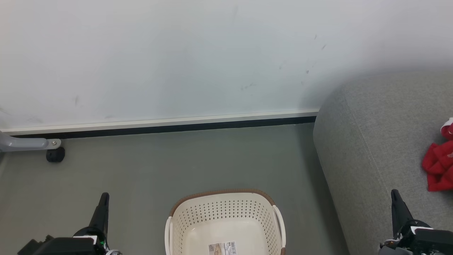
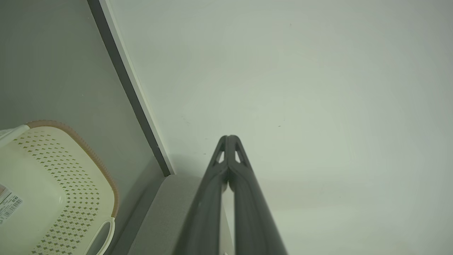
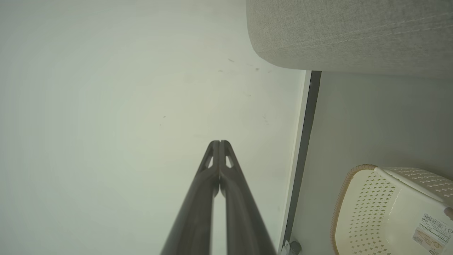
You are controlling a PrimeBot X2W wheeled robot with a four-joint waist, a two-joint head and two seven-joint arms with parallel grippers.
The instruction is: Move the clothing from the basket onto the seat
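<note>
Long dark tapered jaws, 2 triangular tip cutouts [image 2: 221,157]; black wrists [image 1: 63,246].

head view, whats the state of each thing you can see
basket: upright on the floor, no clothing in the part shown
clothing: crumpled in a heap on the seat
seat: holds the clothing at its right side
left claw: shut, empty
right claw: shut, empty

you're looking at a home-like room corner: a grey upholstered sofa seat [image 1: 368,148], a laundry basket [image 1: 226,209] on a smooth floor [image 1: 177,163], and a bare white wall [image 1: 177,53] with a skirting board [image 1: 177,122].
</note>
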